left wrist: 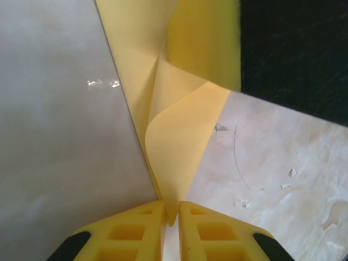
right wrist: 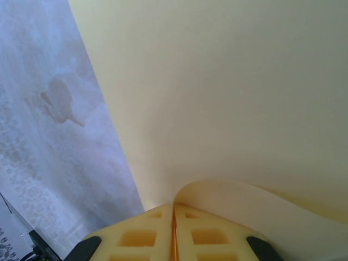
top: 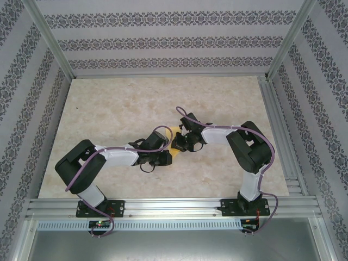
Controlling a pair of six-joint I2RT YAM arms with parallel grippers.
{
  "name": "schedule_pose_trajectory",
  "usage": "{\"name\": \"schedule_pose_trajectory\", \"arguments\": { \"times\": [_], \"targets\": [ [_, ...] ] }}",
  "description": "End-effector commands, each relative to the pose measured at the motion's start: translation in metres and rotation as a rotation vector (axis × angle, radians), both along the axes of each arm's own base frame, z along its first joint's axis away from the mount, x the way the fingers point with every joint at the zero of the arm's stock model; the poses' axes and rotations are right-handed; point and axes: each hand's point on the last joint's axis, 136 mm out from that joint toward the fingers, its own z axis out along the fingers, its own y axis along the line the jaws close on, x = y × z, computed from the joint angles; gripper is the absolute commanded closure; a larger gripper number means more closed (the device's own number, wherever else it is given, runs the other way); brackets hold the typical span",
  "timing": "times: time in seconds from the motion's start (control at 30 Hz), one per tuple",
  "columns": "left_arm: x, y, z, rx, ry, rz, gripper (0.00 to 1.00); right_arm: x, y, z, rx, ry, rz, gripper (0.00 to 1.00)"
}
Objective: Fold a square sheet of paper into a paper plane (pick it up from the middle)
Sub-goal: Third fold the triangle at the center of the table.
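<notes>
Jaws: right pinches the square sheet of paper (left wrist: pixel 179 136), left slightly open around its tip | yellow, creased, curling

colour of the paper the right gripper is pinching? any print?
Plain yellow, no print; the paper shows best in the left wrist view.

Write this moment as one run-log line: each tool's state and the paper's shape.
left tool: slightly open around square sheet of paper | right tool: shut on same sheet | paper: creased, one flap curling
</notes>
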Motion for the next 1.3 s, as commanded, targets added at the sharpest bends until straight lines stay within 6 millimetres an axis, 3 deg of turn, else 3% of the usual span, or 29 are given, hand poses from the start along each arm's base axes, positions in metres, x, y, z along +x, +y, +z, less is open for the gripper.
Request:
{"name": "schedule_pose_trajectory", "arguments": {
  "times": [0.0,0.07,0.17,0.43,0.7,0.87,1.07,1.27],
  "targets": [
    [0.003,-0.009,0.021,-0.041,-0.037,-0.006,0.84,0.005,-0.010,-0.017,-0.056,0.000,-0.012,0.90],
    [0.008,-0.014,0.037,-0.085,-0.078,-0.001,0.84,0.005,-0.009,-0.016,-0.054,-0.001,-0.011,0.90],
    [0.016,-0.016,0.044,-0.104,-0.114,0.019,0.85,0.005,-0.009,-0.016,-0.052,-0.001,-0.009,0.90],
    [0.022,-0.025,0.020,-0.092,-0.082,0.031,0.86,0.005,-0.008,-0.016,-0.047,0.001,-0.008,0.90],
    [0.013,-0.005,-0.011,0.007,-0.042,0.049,0.89,0.010,-0.005,-0.006,-0.028,-0.011,-0.009,0.87],
    [0.005,0.007,-0.022,0.053,-0.020,0.055,0.90,0.022,-0.002,0.023,0.012,-0.061,-0.015,0.78],
    [0.001,0.012,-0.027,0.082,-0.006,0.047,0.90,0.044,-0.009,0.078,0.067,-0.193,-0.034,0.62],
    [0.002,0.010,-0.026,0.079,-0.008,0.045,0.90,0.035,-0.033,0.084,0.008,-0.292,-0.015,0.62]
  ]
}}
